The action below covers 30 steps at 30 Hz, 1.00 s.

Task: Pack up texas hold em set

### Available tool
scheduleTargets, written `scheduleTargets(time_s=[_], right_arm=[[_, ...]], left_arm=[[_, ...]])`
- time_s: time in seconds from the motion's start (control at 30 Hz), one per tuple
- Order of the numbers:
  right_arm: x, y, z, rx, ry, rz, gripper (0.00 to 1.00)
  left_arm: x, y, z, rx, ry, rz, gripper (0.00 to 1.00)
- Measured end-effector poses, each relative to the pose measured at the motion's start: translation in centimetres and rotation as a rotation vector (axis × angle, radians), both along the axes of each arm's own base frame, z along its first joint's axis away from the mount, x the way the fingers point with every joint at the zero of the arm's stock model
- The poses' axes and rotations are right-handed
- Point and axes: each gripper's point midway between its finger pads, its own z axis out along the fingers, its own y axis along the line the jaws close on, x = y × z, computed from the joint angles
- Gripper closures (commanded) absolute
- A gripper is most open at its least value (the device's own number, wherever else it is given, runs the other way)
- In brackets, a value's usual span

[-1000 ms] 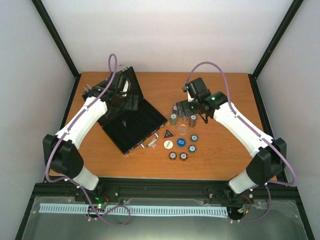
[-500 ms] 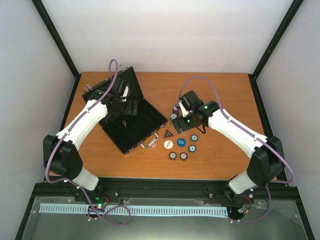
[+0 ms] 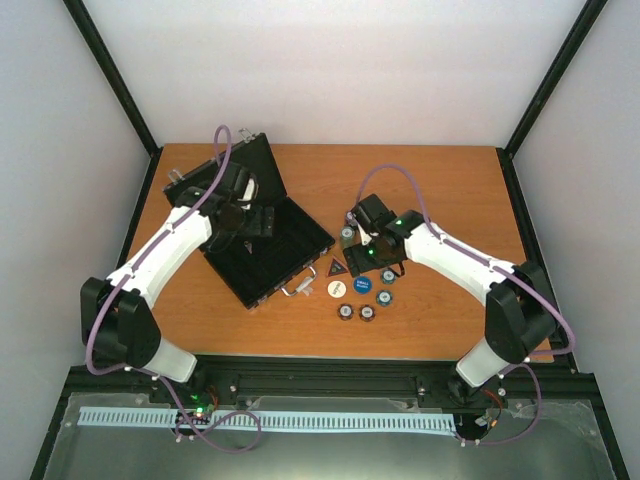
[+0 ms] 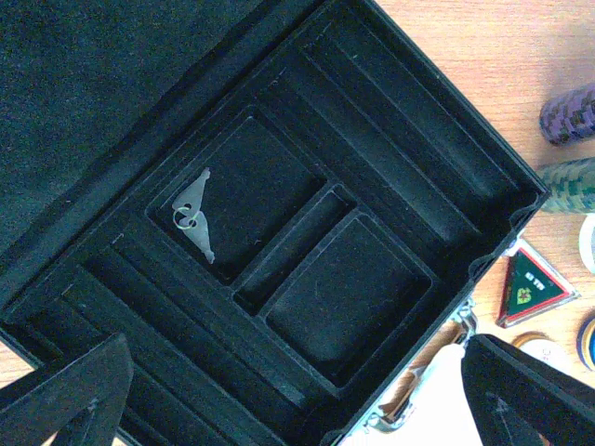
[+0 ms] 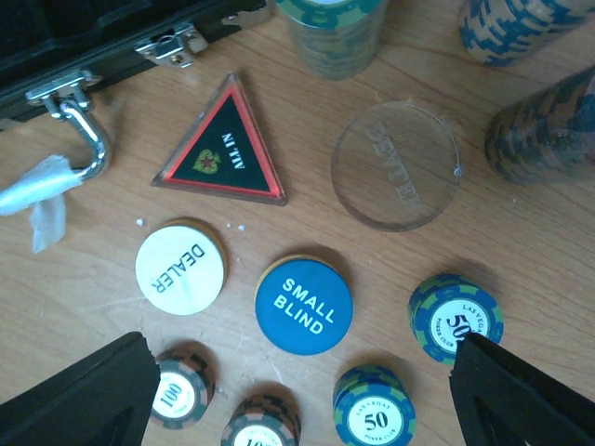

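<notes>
The black case (image 3: 268,248) lies open at the table's left, with its lid (image 3: 238,170) raised behind it. My left gripper (image 3: 243,222) hovers over it, open and empty; in the left wrist view (image 4: 297,409) the felt compartments (image 4: 349,297) lie below, with a small silver key (image 4: 195,221) in one. My right gripper (image 3: 367,255) hovers open and empty over the loose pieces (image 5: 302,400): a dark triangular token (image 5: 223,149), a clear disc (image 5: 395,165), a white DEALER disc (image 5: 179,269), a blue SMALL BLIND disc (image 5: 303,306) and several short striped chip stacks (image 5: 456,318).
Taller chip stacks (image 5: 333,28) stand beyond the discs. The case's silver handle (image 5: 79,125) carries a white tag and faces the discs. In the top view the short stacks (image 3: 367,313) sit near the table's middle. Black frame posts rise at the table's corners.
My right gripper has moved left and nearer, from beside the tall stacks to above the discs. My left gripper has shifted slightly over the open case.
</notes>
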Motion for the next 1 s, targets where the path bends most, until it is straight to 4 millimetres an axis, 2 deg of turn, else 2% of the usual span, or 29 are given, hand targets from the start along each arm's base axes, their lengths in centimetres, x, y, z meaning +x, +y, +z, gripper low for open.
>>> scheduleTargets(time_s=[0.3,0.53,0.77,1.0], right_arm=[[0.9,0.6,-1.8,0.001,0.022,-0.044,0.20],[0.1,1.2,-3.0,0.017,0.076,-0.016,0.23],[-1.4,0.9,-5.3,0.005,0.158,-0.004,0.23],[-1.7,1.0,-7.1,-0.013,0.201,0.004,0.24]], left_arm=[[-0.7,0.1,0.0,-0.006,-0.002,-0.003,0.00],[-0.7,0.1,-0.1,-0.007,0.001,-0.004,0.00],[-1.0,0.2,-0.7,-0.004,0.016,-0.005,0.00],[-1.2,0.3,-1.0,0.000,0.026,-0.005,0.00]])
